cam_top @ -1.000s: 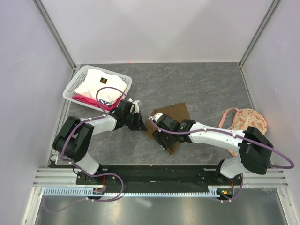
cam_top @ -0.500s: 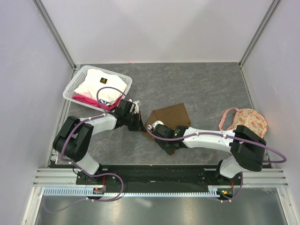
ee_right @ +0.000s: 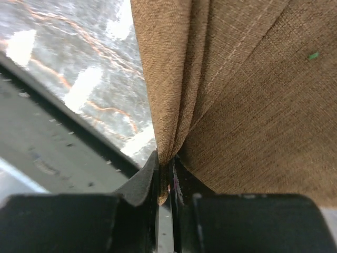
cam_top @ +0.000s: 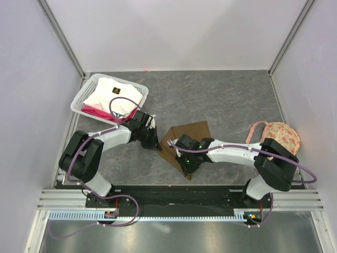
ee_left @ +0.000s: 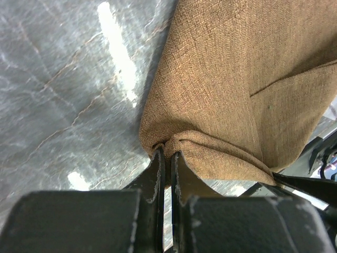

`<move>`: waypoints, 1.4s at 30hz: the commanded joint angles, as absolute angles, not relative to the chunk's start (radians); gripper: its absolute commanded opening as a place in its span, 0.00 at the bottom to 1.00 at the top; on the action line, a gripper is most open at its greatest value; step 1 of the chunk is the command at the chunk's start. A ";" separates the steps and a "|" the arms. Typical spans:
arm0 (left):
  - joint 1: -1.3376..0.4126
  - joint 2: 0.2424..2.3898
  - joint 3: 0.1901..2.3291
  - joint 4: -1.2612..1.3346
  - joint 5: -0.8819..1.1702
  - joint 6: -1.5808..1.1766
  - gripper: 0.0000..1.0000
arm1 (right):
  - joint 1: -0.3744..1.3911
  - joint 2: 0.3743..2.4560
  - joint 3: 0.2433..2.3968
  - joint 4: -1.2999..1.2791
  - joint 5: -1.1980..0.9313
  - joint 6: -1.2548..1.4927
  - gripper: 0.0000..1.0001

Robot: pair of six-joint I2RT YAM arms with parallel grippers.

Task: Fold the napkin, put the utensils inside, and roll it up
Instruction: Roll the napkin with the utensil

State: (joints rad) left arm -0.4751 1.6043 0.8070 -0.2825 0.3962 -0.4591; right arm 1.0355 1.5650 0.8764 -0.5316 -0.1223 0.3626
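Observation:
The olive-brown napkin [cam_top: 190, 136] lies folded on the grey table between the two arms. My left gripper [cam_top: 157, 146] is shut on its left corner; in the left wrist view the napkin [ee_left: 226, 79] bunches right at the closed tips of the left gripper [ee_left: 167, 154]. At the near corner, my right gripper [cam_top: 188, 171] is pinched on the edge. The right wrist view shows layers of the napkin [ee_right: 247, 105] squeezed between the right gripper [ee_right: 166, 161] jaws. The utensils are out of view.
A white basket [cam_top: 84, 98] at the back left holds a white cloth [cam_top: 111, 93] and a pink item. A peach floral fabric piece [cam_top: 276, 135] lies at the right, beside the right arm's base. A black rail runs along the near table edge.
My right gripper slid from the napkin's left part toward its near corner and closed on the edge. The left gripper kept its hold and barely moved.

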 commanded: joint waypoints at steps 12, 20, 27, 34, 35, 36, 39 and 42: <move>-0.463 1.635 0.854 -0.416 0.261 -0.373 0.02 | 0.736 1.615 0.699 -0.345 -0.661 0.354 0.14; -0.463 1.643 0.861 -0.416 0.296 -0.367 0.02 | 0.733 1.421 0.849 -0.475 -0.560 0.342 0.49; -0.463 1.648 0.865 -0.417 0.305 -0.367 0.02 | 0.749 1.312 0.943 -0.586 -0.480 0.301 0.61; -0.463 1.655 0.865 -0.417 0.305 -0.364 0.02 | 0.862 1.411 0.924 -0.560 -0.520 0.319 0.60; -0.463 1.655 0.865 -0.417 0.305 -0.364 0.02 | 0.876 1.420 0.919 -0.537 -0.532 0.324 0.60; -0.463 1.654 0.865 -0.417 0.307 -0.364 0.02 | 0.882 1.433 0.917 -0.528 -0.541 0.327 0.60; -0.463 1.655 0.865 -0.416 0.305 -0.364 0.02 | 0.888 1.468 0.920 -0.517 -0.564 0.325 0.59; -0.463 1.661 0.867 -0.416 0.307 -0.360 0.02 | 0.888 1.512 0.914 -0.528 -0.552 0.313 0.59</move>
